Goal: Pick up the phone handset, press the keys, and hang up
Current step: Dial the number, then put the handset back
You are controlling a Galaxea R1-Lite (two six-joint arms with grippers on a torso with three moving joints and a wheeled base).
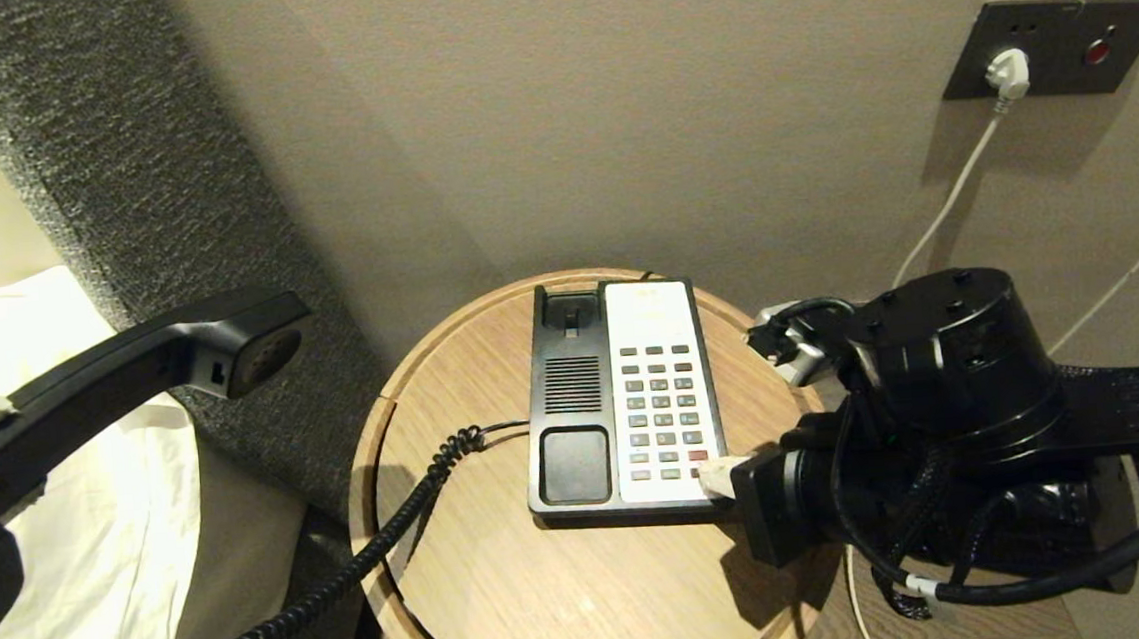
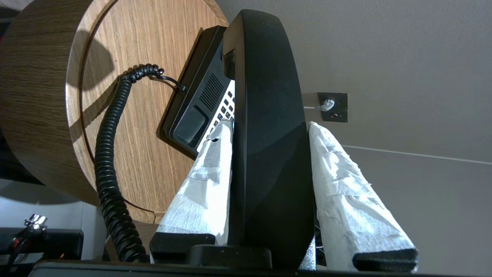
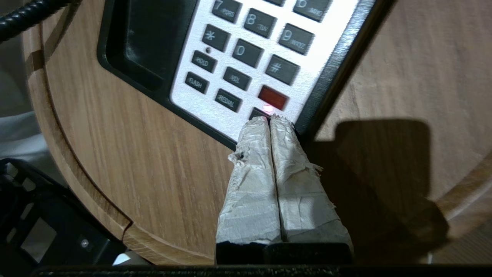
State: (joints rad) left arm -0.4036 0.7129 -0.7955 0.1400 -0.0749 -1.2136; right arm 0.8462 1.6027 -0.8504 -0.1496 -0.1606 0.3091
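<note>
Left claw (image 2: 269, 130), its taped fingers (image 2: 200, 184) pinching the phone handset (image 2: 265, 115) mid-shaft, holds this rigid, light, smooth receiver off the round bench (image 1: 508, 584), while the right claw (image 3: 269, 120), pressed together, touches the keys (image 1: 661, 408) on the bottom row.

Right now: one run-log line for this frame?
left gripper: holding phone handset off cradle | right gripper: shut, tips at keys, bottom row near red key | hang-up: pending

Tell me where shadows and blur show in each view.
Head view: right gripper casts a dark shadow on the round table. Right wrist view: keys slightly soft; blocky shadow beside the phone base. Left wrist view: phone handset looms dark.
</note>
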